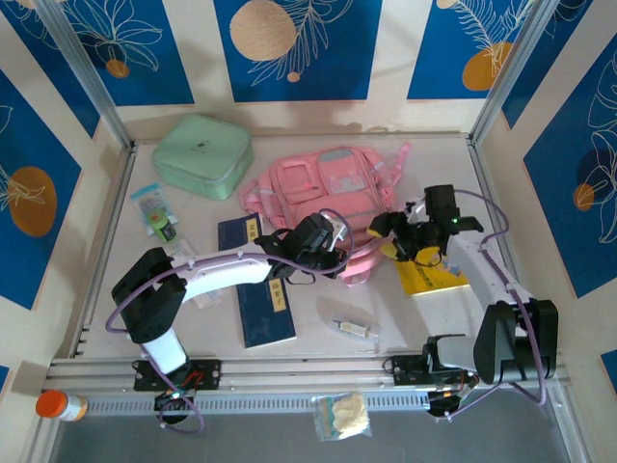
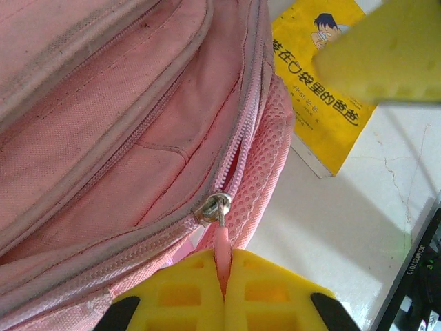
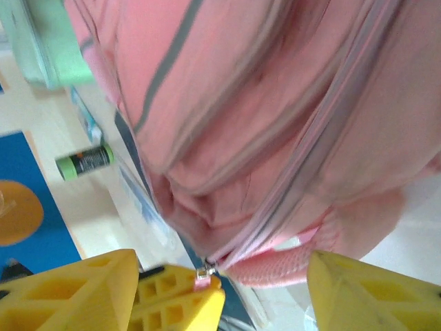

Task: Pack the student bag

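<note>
Pink student bag (image 1: 323, 188) lies toward the surface's far edge | left tool (image 2: 224, 276) clamped on its zip pull (image 2: 222, 243) | right tool (image 1: 393, 231) spread open beside the bag | step: likely unzipping; next calls for a steady pull along the track

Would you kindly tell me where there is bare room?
Bare: the far right corner beside the student bag; the patch between blue book and yellow book, except a small tube. Crowded at the bag's near edge.
</note>
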Robot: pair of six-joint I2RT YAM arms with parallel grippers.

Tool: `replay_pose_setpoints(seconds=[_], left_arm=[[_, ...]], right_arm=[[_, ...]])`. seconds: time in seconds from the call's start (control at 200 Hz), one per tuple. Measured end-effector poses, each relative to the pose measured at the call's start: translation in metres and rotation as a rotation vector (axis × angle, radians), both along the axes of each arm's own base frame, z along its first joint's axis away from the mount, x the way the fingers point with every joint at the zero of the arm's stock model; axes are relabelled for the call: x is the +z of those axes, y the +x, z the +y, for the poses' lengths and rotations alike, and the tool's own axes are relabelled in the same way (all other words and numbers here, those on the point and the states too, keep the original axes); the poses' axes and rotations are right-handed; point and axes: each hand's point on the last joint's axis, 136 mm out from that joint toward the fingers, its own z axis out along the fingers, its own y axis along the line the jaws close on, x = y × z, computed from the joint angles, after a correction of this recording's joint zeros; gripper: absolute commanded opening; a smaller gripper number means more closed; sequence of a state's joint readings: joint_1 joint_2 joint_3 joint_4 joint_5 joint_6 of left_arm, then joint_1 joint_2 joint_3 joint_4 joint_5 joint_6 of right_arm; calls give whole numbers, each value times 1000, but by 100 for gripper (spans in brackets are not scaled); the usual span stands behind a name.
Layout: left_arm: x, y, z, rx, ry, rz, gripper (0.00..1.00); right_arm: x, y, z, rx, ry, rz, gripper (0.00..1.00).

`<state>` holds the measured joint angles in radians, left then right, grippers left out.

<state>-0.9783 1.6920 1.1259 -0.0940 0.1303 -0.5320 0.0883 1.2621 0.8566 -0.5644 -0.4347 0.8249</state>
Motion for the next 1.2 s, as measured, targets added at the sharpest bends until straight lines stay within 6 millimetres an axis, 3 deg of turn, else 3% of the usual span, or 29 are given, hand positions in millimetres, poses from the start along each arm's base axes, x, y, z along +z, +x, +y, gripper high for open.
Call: replay_pose_setpoints(seconds=[0.145,0.315,0.6,0.72,0.855,1.061,1.201], left_arm=[[0,0,0,-7,3,-7,0],[-1,-1,1,-16,14,-12,0],[2,7,4,-23,29,-43,0],[3,17,11,-2,33,-45,0],[6,32,22,24,21,-39,0],[11,63,58,100,4,-34,0],[2,78,79,146,4,-12,0]], right_arm=[[-20,-12,20,-4,4,61,62],[-36,3,21,-58,-41,106,48],[-48,20,18,-93,-80,164,0],[-42,26,7,-159,-70,164,0],[-27,37,-20,-268,-76,117,0],[-8,52,-61,-397,-55,75,0],[1,50,-73,-421,-32,64,0]])
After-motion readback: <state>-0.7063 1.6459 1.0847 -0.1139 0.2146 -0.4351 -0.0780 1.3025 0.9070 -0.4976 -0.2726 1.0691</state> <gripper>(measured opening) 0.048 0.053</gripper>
